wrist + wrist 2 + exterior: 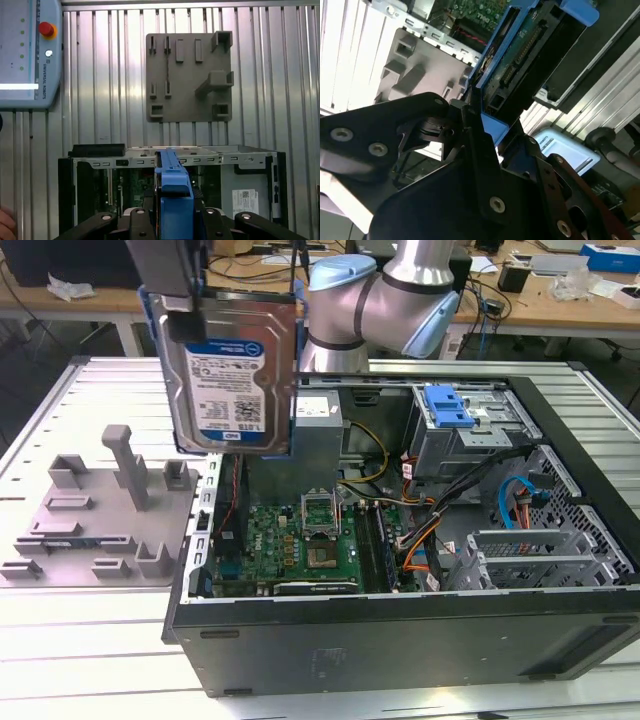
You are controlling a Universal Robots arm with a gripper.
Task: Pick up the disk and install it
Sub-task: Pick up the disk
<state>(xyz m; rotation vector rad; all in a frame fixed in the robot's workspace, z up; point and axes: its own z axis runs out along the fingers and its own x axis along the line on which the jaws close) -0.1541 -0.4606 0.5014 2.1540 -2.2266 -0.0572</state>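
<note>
Blue plastic fills my nearest view: it's the carrier rim of the rectangular silver hard drive, the disk (232, 370), clamped between the fingers of my black gripper (172, 214), which are narrowed tight on its flat faces. It hangs on edge with the label facing out, high in the air and touching nothing. I reckon that pose keeps it clear of walls and posts. Below it runs the side wall of the open black computer case (400, 650), with the green motherboard (300, 540) exposed inside. Just beyond, the grey moulded fixture tray (187, 75) lies flat on the ribbed aluminium table (100, 100). On the exterior view's right, well apart from the disk, sits the silver drive cage (470, 440) with its ribbed blue clip (447, 405).
</note>
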